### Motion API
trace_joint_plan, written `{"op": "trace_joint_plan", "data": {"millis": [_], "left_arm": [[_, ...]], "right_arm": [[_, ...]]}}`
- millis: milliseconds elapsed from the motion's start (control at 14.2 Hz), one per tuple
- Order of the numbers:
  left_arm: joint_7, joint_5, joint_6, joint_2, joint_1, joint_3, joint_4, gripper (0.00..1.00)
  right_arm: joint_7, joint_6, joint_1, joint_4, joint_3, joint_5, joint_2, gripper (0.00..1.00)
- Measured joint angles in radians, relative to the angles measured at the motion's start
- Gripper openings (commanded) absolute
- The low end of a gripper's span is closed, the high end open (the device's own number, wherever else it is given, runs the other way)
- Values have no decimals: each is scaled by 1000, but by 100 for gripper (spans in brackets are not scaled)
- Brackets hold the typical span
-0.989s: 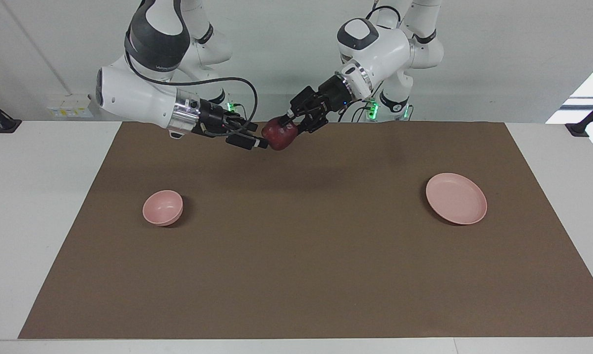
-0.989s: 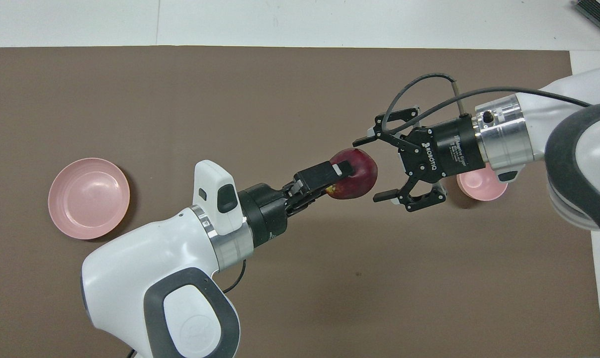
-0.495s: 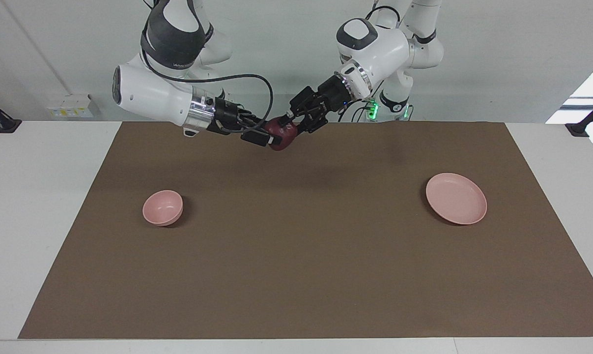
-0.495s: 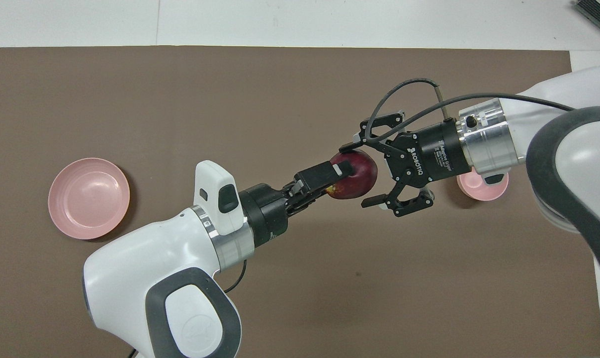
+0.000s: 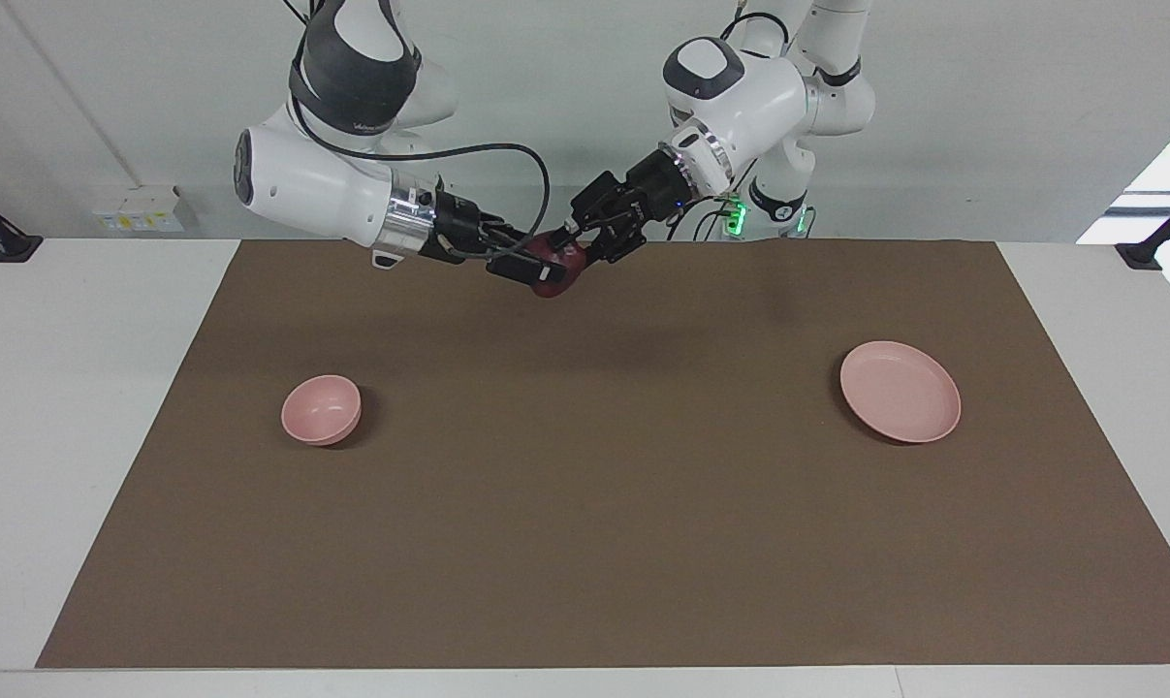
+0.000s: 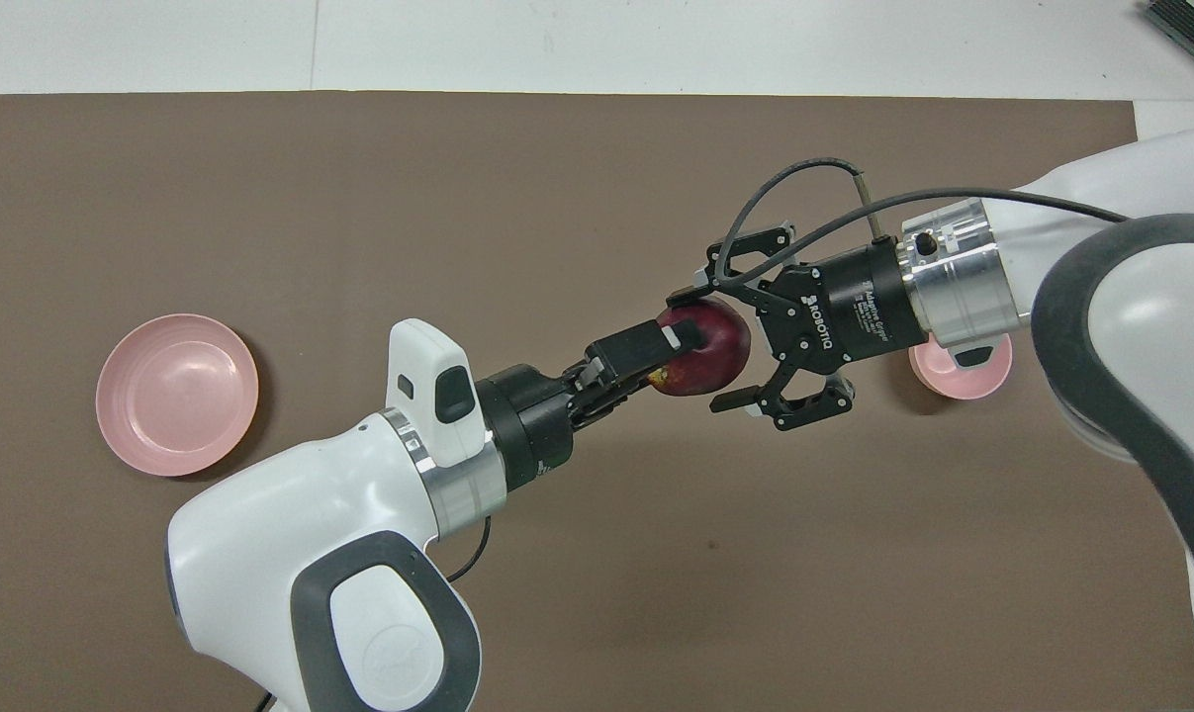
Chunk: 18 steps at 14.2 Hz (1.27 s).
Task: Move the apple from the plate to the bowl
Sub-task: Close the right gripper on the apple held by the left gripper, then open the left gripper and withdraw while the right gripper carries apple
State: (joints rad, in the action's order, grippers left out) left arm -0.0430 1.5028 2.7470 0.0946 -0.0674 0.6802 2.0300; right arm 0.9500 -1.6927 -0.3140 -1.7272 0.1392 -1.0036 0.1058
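The apple is held in mid-air over the brown mat, clenched between the fingers of the left gripper, which reaches in from the left arm's end of the table. The right gripper faces it from the other end with its jaws spread wide, one finger above the apple and one below in the overhead view, so that the fruit sits between them but is not yet gripped (whether either pad already touches the skin cannot be told). The plate lies bare on the mat toward the left arm's end, well apart from both grippers; the bowl stands toward the right arm's end, below the right arm's wrist in the overhead view and partly covered by it. Judged from this, the step in hand is a mid-air handover: the right gripper must close on the apple before the left one lets go. Failure modes: if the left gripper releases before the right grip is firm, the apple will likely fall to the mat and roll; if the right fingers close off-centre on the round surface, the apple may squirt out sideways; if both grippers hold and one arm moves, the fruit may be torn from one grip or bruised. The closing right fingers might also strike the left gripper's fingers, as the two sets stand close around the same small object.
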Motion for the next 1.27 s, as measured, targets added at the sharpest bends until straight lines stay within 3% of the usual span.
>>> {"op": "trace_joint_plan", "data": {"millis": [495, 565, 636, 777, 1272], "left_arm": [[0, 0, 1, -1, 0, 2, 3, 0], [0, 0, 1, -1, 0, 2, 2, 5], [0, 0, 1, -1, 0, 2, 2, 25], [0, 0, 2, -1, 0, 1, 1, 100], [1, -10, 18, -3, 23, -6, 2, 100]], "right_arm": [[0, -7, 0, 1, 1, 0, 0, 0], [0, -7, 0, 1, 1, 0, 0, 0], [0, -7, 0, 2, 1, 0, 0, 0], [0, -7, 1, 3, 1, 0, 0, 0], [0, -6, 5, 6, 3, 6, -6, 0]]}}
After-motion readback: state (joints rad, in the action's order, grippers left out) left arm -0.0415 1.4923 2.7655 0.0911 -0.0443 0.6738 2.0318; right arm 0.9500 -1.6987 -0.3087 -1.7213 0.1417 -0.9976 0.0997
